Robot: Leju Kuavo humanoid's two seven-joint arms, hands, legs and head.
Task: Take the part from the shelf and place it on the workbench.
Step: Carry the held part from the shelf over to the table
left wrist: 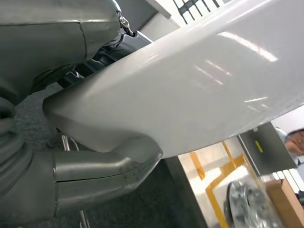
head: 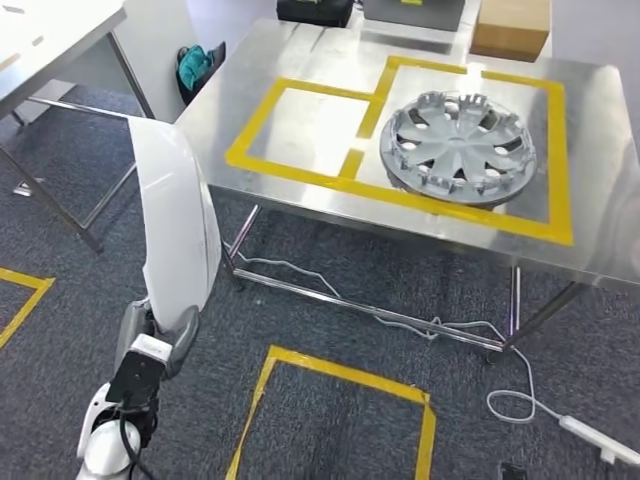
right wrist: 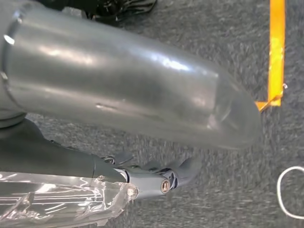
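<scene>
Left hand (head: 162,335) grips the white part (head: 175,225) upright, left of the workbench (head: 317,60).

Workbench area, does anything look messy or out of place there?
Mostly tidy. The hubcap lies flat inside the yellow-taped zone on the workbench. One oddity: a white cable trails loose across the carpet under the bench, a possible snag. The left hand holds the white panel.

A workshop — steel workbench (head: 317,70) taped in yellow, a hubcap (head: 457,147) on it, grey carpet (head: 340,430).
</scene>
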